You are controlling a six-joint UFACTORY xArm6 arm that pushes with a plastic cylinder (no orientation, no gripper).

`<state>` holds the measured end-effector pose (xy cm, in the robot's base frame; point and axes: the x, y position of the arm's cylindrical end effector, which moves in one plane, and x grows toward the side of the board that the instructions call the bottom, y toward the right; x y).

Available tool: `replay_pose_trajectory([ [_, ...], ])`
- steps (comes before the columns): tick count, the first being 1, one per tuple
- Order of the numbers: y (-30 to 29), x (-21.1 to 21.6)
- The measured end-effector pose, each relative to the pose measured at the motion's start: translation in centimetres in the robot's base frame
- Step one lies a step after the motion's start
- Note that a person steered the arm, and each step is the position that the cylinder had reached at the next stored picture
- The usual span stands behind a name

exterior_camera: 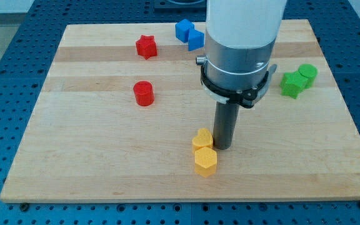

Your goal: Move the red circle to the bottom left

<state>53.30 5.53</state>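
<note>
The red circle (143, 93) is a short red cylinder standing on the wooden board (92, 162), left of centre. My tip (222, 147) rests on the board right of centre, well to the right of and below the red circle. It touches or nearly touches the right side of the upper of two yellow blocks (202, 139). The arm's white and grey body (239, 44) rises above the tip and hides part of the board's top middle.
A second yellow block, a hexagon (205, 160), lies just below the first. A red star (145, 46) sits at the upper left. Two blue blocks (189, 34) lie at the top centre. Two green blocks (298, 80) sit at the right.
</note>
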Motion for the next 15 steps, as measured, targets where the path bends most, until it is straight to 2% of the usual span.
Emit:
replay_pose_trajectory([
  [2,0.0,-1.5],
  [4,0.0,-8.2],
  [5,0.0,-10.3],
  [8,-1.7,-10.3],
  [10,-4.9,-11.7],
  [15,-10.2,-11.8],
])
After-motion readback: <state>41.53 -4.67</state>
